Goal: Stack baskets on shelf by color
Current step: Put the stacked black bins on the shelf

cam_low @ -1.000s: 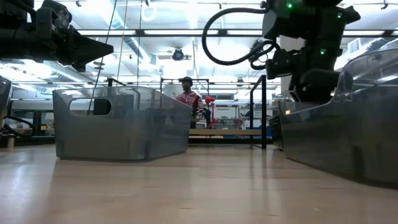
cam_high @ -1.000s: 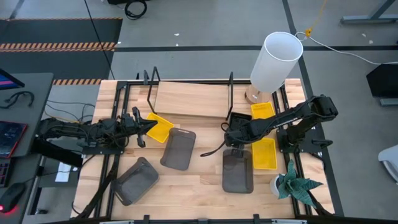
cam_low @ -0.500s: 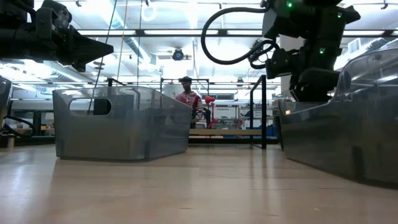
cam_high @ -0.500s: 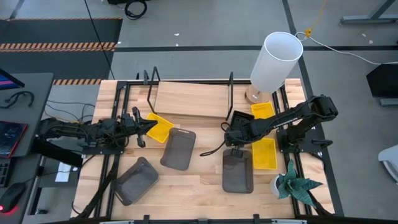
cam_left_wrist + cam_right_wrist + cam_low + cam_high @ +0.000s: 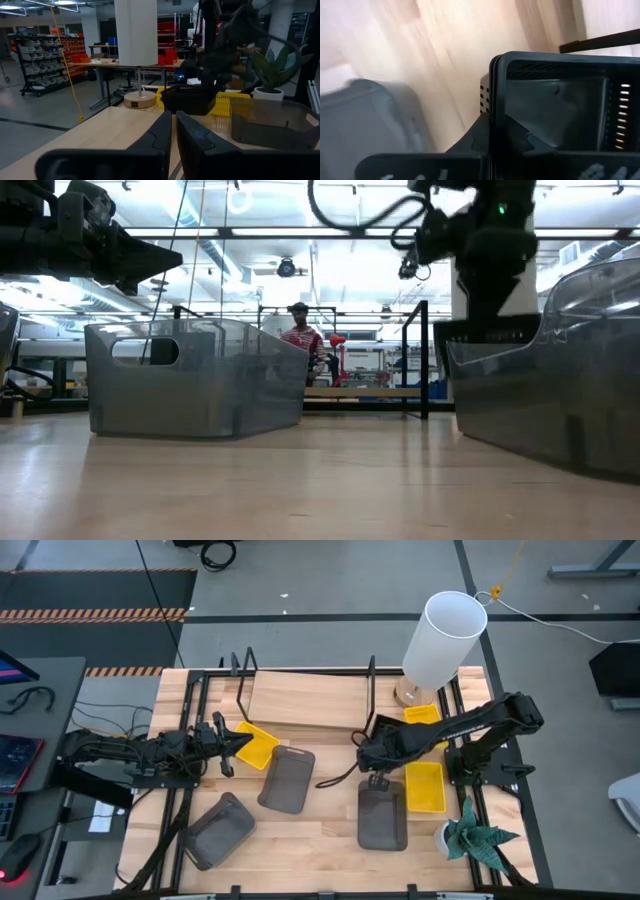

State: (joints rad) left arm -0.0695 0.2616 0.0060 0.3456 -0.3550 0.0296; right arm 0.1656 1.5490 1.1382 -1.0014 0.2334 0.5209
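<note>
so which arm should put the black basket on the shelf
Right. The right gripper already has its jaws shut on the black basket beside the shelf; the left gripper sits farther off by a yellow basket.

We see two dark jointed arms, a black cable [image 5: 340,778] looping from the right arm [image 5: 470,725], and tapered black fingers [image 5: 162,135].
</note>
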